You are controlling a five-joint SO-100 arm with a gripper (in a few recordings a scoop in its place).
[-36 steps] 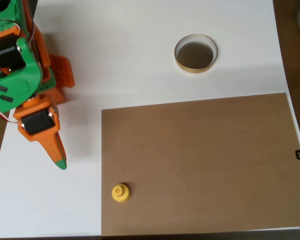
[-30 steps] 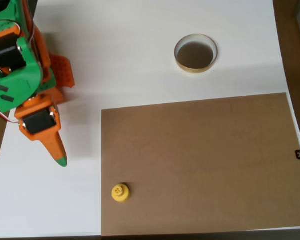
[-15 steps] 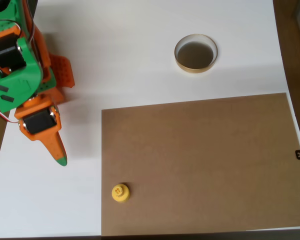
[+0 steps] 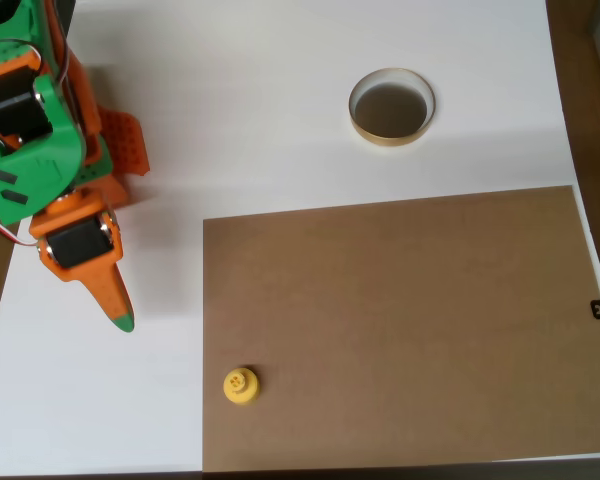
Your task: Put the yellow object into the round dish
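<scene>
Yellow object (image 4: 241,386): one, knob up, on brown board (image 4: 400,330) at its 8 o'clock corner, touching nothing. Round dish (image 4: 391,108): one, on white table (image 4: 250,120), 12 o'clock of board. Gripper (image 4: 120,318): one, orange, green-tipped, 9 o'clock side, holding nothing; fingers together, pointing 5 o'clock.

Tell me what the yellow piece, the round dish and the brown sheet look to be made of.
The yellow object: likely moulded plastic, uniformly bright and matte, with a knob on a disc base. The round dish: a thin tan rim, possibly wood or card, around a dull grey-brown inside; the material is uncertain. The brown sheet: flat, matte, even brown with straight edges, like cardboard or hardboard.
</scene>
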